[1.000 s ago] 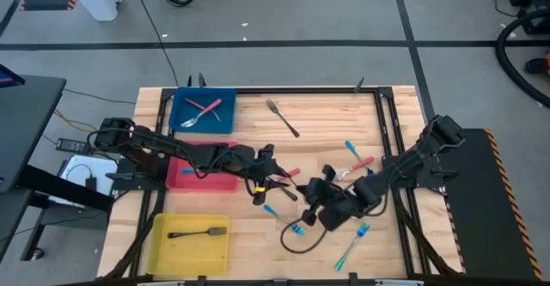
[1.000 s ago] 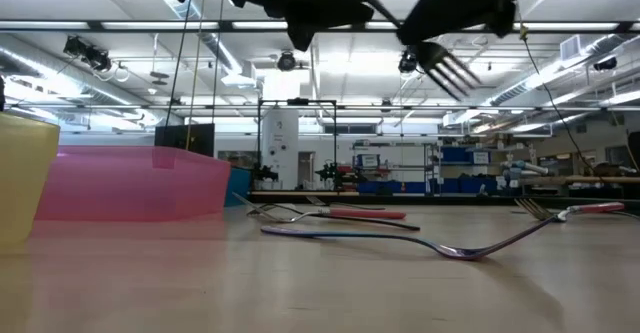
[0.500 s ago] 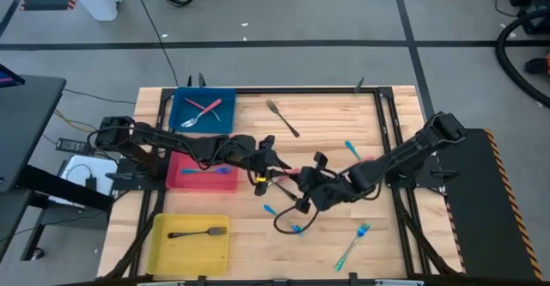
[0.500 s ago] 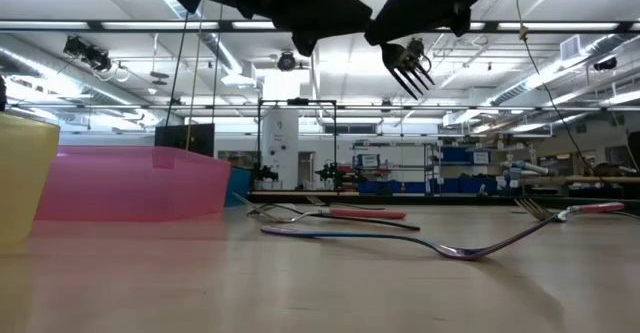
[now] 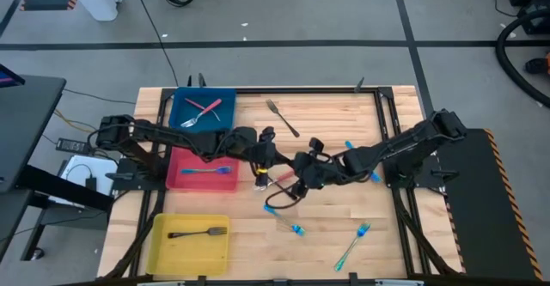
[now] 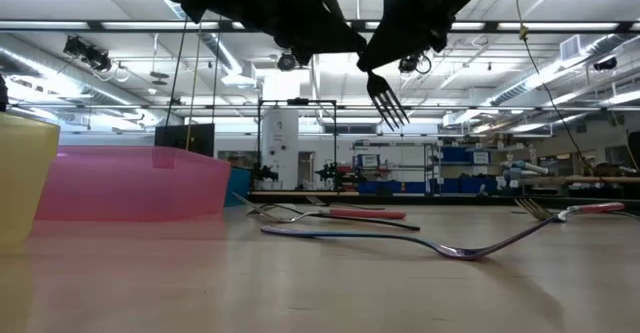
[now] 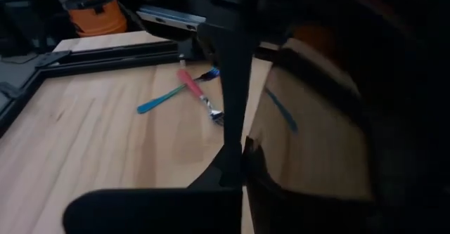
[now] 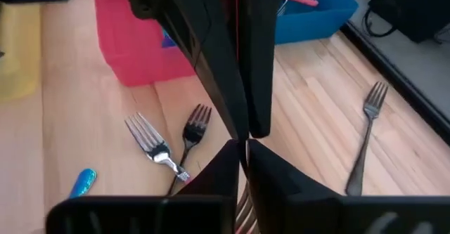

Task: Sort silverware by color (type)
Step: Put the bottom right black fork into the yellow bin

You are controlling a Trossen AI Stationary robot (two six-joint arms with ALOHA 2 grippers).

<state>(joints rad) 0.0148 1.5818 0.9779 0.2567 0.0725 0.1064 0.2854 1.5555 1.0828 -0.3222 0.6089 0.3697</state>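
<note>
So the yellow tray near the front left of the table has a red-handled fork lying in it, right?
Not quite. The high view shows the yellow tray at the front left holding a single all-dark metal fork, not a red-handled one. The red-handled forks lie in the blue tray and on the table.

The high view looks straight down on the whole table [image 5: 344, 114], and the low view looks level across its top into the room behind. Each wrist view looks close along its arm's fingers at the boards. High and right wrist views share the red bin [image 5: 185, 181].
</note>
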